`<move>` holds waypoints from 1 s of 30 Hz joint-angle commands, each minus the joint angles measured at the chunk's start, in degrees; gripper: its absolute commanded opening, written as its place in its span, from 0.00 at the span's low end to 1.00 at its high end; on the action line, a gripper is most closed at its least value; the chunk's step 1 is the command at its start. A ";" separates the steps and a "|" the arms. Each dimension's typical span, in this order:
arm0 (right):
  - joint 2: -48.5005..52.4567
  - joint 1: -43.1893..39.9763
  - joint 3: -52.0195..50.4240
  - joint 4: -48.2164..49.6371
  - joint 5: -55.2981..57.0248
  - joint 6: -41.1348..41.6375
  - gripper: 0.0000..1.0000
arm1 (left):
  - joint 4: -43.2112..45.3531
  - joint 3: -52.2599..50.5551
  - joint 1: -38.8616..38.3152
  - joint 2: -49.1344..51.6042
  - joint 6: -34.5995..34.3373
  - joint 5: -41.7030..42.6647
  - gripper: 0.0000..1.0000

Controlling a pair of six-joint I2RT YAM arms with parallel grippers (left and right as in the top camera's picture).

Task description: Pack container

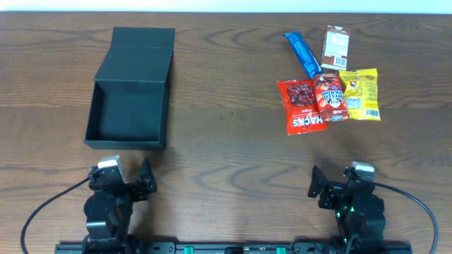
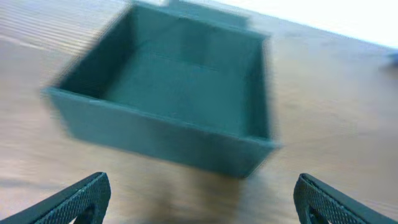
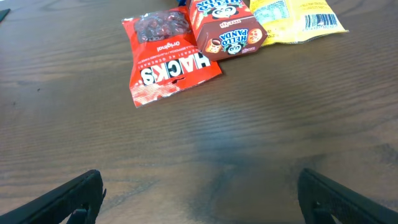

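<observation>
Container (image 1: 131, 109) sat on the left of the counter (image 1: 226, 141), its lid flap folded back. The left end effector (image 1: 128, 173) hung just in front of it, fingers spread wide and holding nothing. Snack packets (image 1: 302, 106) lay clustered to the right. The right end effector (image 1: 339, 180), near them, gaped likewise.

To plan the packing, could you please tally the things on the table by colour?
Red: 2, Hacks bag and Hello Panda box
Blue: 1, bar
Brown: 1, carton
Yellow: 1, packet
Black: 1, box
Total: 6
</observation>
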 commanded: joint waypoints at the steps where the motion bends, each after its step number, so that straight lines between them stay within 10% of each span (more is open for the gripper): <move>1: -0.37 0.44 -0.46 -0.09 -0.24 0.72 0.99 | -0.46 -0.72 0.35 -0.37 -16.94 16.65 0.95; 7: -0.37 0.44 -0.46 -0.09 -0.24 0.72 0.99 | 13.16 -0.72 0.35 -0.37 -26.62 18.32 0.95; 13: -0.37 0.44 -0.46 -0.09 -0.24 0.72 0.99 | 34.36 -0.13 0.39 2.40 -21.81 16.87 0.95; 25: -0.37 0.44 -0.46 -0.09 -0.24 0.72 0.99 | 24.00 23.65 0.35 49.13 2.36 15.34 1.00; 30: -0.37 0.44 -0.46 -0.09 -0.24 0.72 0.99 | 10.43 40.52 0.31 68.74 12.79 10.12 0.78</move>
